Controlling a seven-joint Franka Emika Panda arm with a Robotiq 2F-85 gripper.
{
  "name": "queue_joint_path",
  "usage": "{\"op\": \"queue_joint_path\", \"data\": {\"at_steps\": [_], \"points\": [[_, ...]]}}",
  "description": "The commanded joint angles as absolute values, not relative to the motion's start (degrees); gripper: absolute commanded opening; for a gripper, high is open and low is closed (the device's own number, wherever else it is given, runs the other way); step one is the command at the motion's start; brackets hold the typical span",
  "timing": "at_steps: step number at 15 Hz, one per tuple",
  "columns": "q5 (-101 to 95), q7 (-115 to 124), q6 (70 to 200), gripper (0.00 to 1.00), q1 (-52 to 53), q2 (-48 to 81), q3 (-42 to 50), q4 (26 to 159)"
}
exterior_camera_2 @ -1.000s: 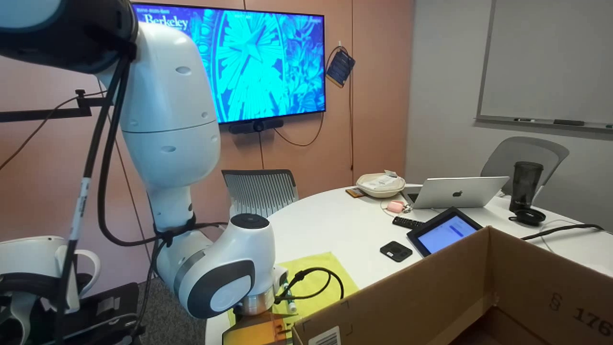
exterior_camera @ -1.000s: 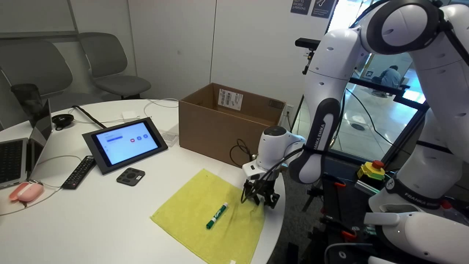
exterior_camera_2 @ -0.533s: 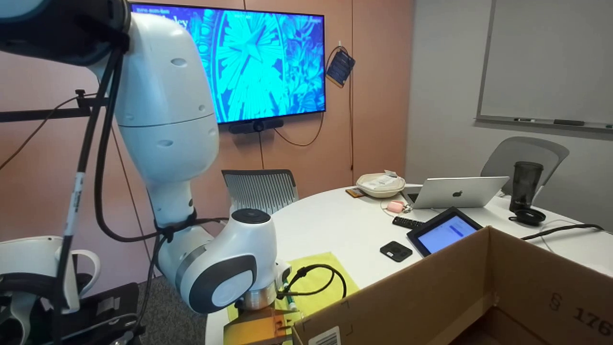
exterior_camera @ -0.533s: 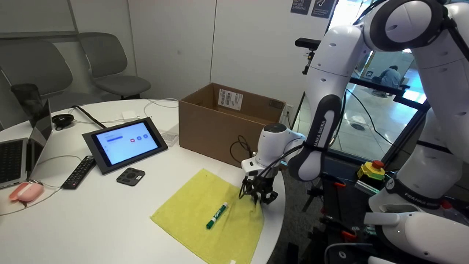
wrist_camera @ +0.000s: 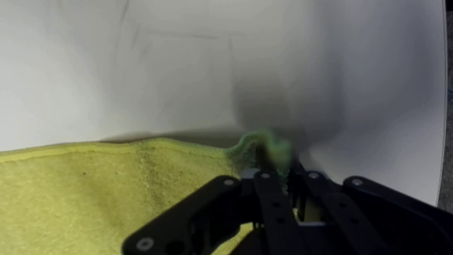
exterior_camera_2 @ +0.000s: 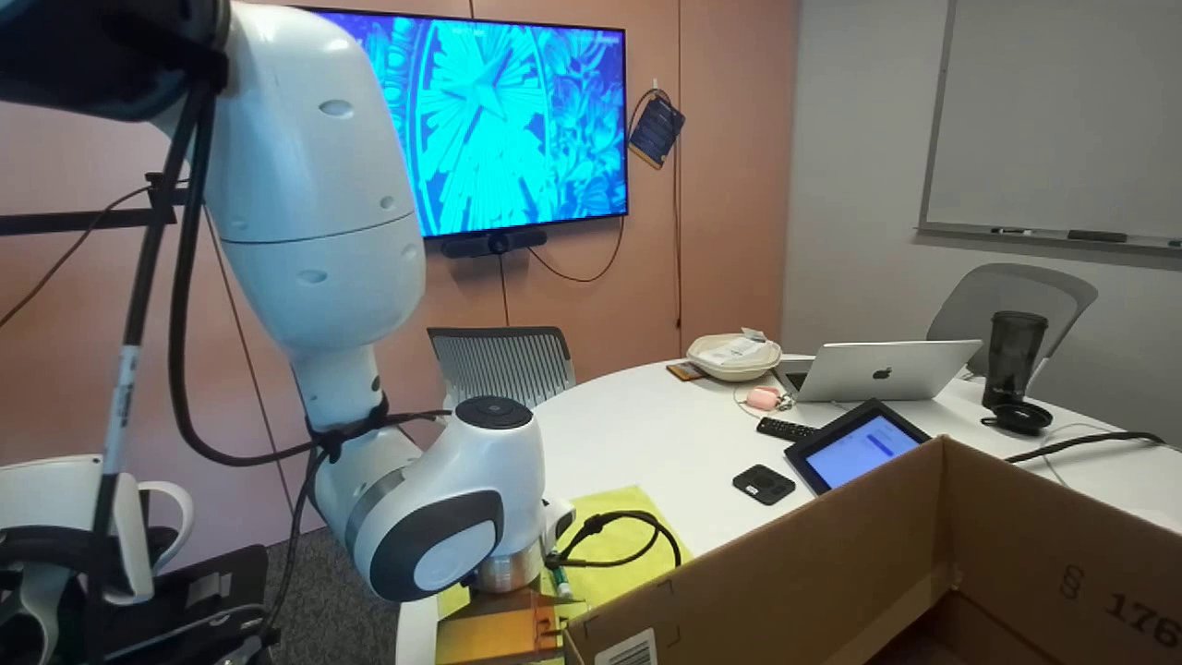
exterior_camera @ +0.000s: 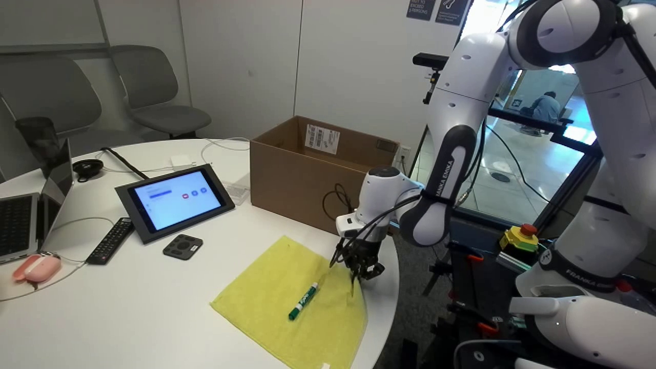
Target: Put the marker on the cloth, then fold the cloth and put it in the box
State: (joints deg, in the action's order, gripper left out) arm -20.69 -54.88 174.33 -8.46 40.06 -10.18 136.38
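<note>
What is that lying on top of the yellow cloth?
A green Expo marker lies on the yellow cloth. In the wrist view the jaws are shut on the cloth's bunched edge, covering the pinched part, so what is right there can't be seen.

Yellow cloth (exterior_camera: 269, 289) — green-and-white marker (exterior_camera: 304, 301) — brown box (exterior_camera: 297, 179), black gripper (wrist_camera: 285, 171)

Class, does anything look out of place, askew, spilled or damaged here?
Mainly the yellow cloth: its edge puckers up where the hand pinches it, while most of it lies flat. A darker streak there may be stain or shadow; I can't tell. No spill shows.
</note>
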Motion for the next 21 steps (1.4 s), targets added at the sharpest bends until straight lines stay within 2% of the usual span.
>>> {"op": "queue_joint_path", "data": {"at_steps": [1, 7, 14, 21], "points": [[-19.51, -54.01, 174.37, 0.1, -11.19, 37.21, -12.43, 137.2], [-15.45, -50.92, 173.87, 0.08, -14.99, 35.45, -16.7, 135.27], [-8.15, -39.01, 172.11, 0.09, -12.84, 37.52, -18.85, 125.78], [-7.36, -23.73, 170.77, 0.1, -6.99, 39.74, -13.22, 114.69]]}}
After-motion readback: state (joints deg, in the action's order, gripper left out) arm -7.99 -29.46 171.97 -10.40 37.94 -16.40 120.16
